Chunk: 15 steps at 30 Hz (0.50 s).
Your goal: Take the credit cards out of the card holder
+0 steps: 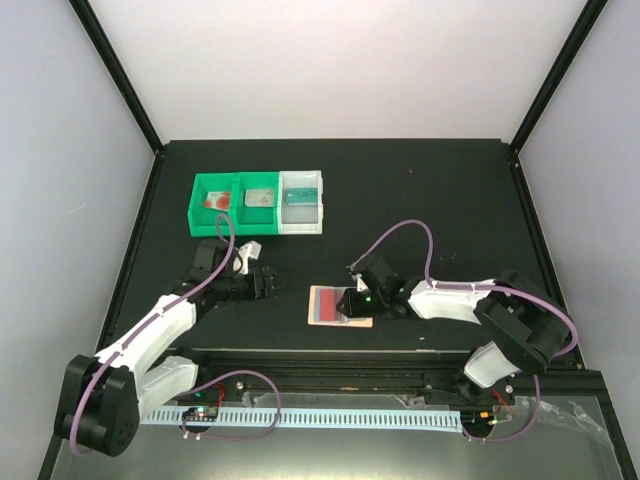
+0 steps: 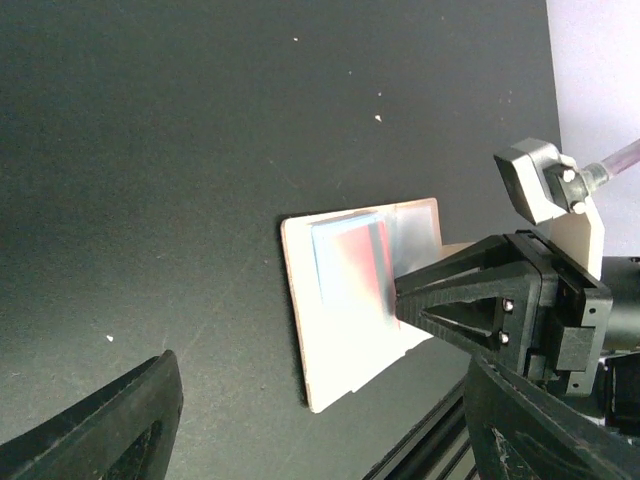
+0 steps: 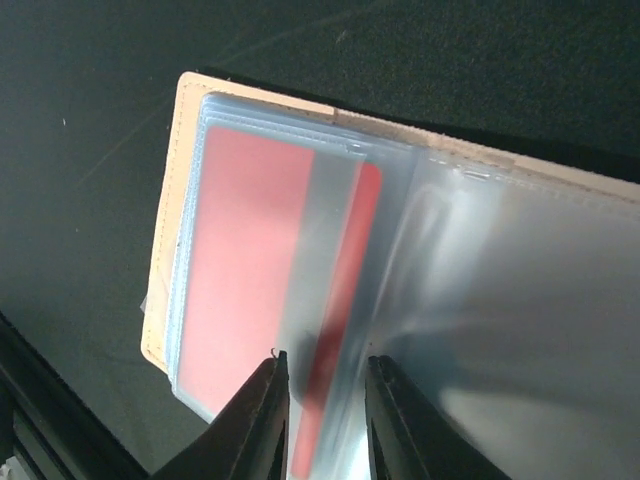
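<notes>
The tan card holder (image 1: pixel 325 306) lies open on the black table, near the front edge. Its clear inner sleeves (image 3: pixel 500 300) fan out from the tan cover (image 3: pixel 162 270). A red-pink credit card (image 3: pixel 250 270) sits in a sleeve, and one long edge of it stands out past the pocket. My right gripper (image 3: pixel 327 365) hangs right over the holder. Its jaws are narrowly open on either side of that red edge and the sleeve beside it. My left gripper (image 2: pixel 320 425) stands wide open and empty to the left of the holder (image 2: pixel 350 340).
A green bin (image 1: pixel 235 222) and a white bin (image 1: pixel 302 225) stand in a row at the back left. Each compartment holds a small flat item. The right arm's fingers (image 2: pixel 470 300) reach over the holder in the left wrist view. A rail (image 1: pixel 330 360) runs along the table's front edge.
</notes>
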### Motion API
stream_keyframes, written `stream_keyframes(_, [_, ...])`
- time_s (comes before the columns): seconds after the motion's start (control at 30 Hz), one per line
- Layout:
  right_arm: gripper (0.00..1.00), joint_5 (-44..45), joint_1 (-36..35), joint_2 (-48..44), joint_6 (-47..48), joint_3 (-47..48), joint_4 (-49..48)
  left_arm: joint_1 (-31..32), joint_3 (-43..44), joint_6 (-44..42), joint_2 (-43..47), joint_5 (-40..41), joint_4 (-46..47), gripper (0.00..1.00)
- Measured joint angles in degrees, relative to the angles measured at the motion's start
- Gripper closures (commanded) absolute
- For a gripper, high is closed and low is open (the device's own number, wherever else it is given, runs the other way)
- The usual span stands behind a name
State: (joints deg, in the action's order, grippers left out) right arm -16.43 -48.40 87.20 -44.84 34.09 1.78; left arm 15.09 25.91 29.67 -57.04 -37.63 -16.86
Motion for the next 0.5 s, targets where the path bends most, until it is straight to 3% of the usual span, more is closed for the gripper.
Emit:
stream_keyframes(0.2, [0.90, 1.7, -0.2, 0.3, 0.6, 0.2, -0.3, 2.2, -0.7, 1.7, -1.9, -0.8, 3.5, 0.23])
stream_keyframes(0.5, [0.97, 2.8, -0.2, 0.3, 1.2, -1.1, -2.3, 7.4, -2.0, 6.9, -6.3, -1.4, 11.0, 0.24])
